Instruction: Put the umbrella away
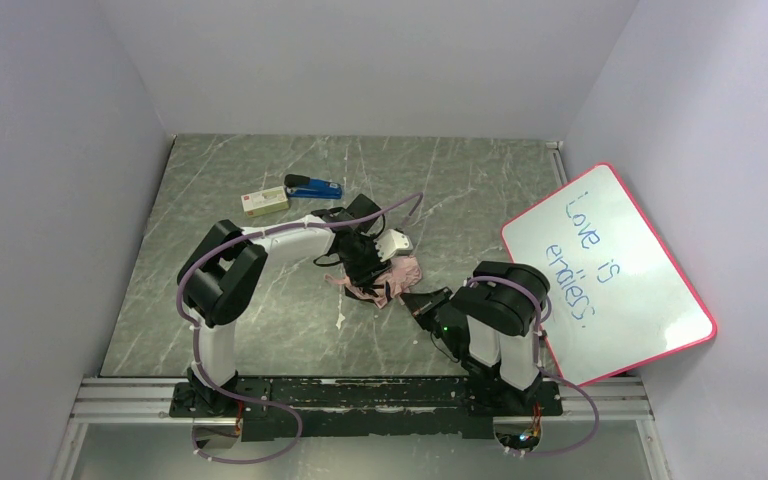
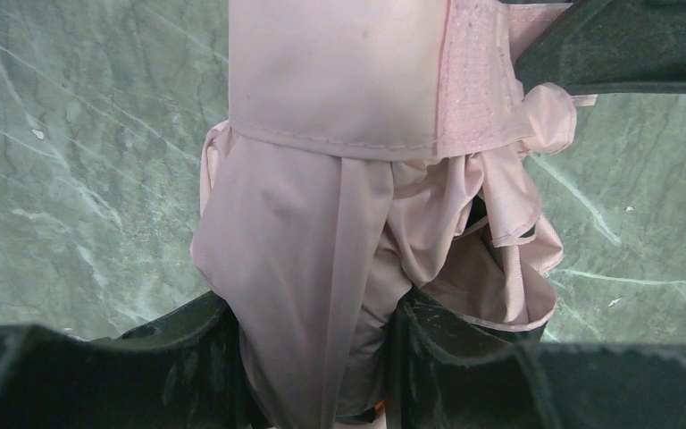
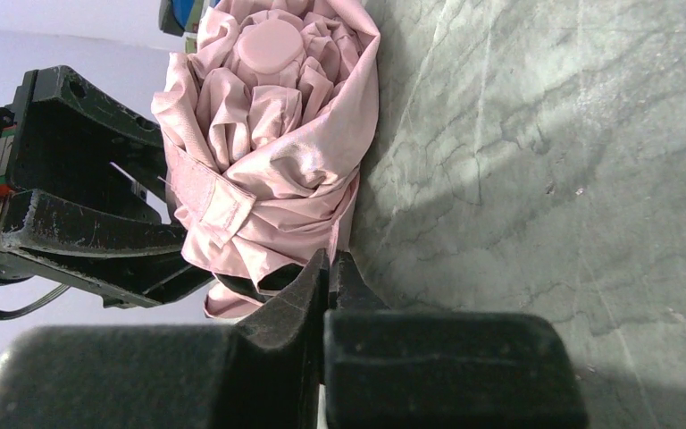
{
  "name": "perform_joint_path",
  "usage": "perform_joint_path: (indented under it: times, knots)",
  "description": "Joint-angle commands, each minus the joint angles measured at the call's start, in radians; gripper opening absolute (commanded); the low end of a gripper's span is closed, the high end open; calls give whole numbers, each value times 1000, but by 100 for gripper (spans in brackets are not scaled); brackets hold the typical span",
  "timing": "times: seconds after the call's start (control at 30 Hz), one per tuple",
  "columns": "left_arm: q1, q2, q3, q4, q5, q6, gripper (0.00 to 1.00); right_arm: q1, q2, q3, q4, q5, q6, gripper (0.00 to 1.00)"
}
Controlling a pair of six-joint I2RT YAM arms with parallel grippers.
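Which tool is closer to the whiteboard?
Right. The right tool is left of the whiteboard, shut at the near side of the umbrella. The left tool is farther left, clamped on the umbrella.

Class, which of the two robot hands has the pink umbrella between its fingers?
The left hand: the bunched umbrella sits between its spread fingers. The right hand has its fingers pressed together at the umbrella's edge.
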Motion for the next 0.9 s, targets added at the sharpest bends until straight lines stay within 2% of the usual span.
perform_joint_path:
  times: [0.0,0.2,0.33,0.43,0.53,0.6,0.73,0.87]
  knots:
    - [15,77,-37,-31,-161,20,5,10,19,-216,261,8,-12,0]
    - [15,76,-32,-21,-189,10,5,54,-78,-218,144,29,8,0]
    - [15,76,-36,-21,-191,11,5,100,-255,-215,-42,74,21,0]
    - [15,77,-40,-18,-193,11,5,119,-504,-158,-383,100,14,0]
    - [15,79,-39,-18,-193,8,5,151,-832,2,-1050,194,5,0]
    - [15,78,-39,-13,-191,7,5,156,-955,29,-1197,225,-15,0]
    - [15,88,-26,-15,-192,-2,5,153,-1084,20,-1336,204,-8,0]
    - [14,86,-26,-4,-210,-13,5,155,-1073,-1,-1310,126,2,0]
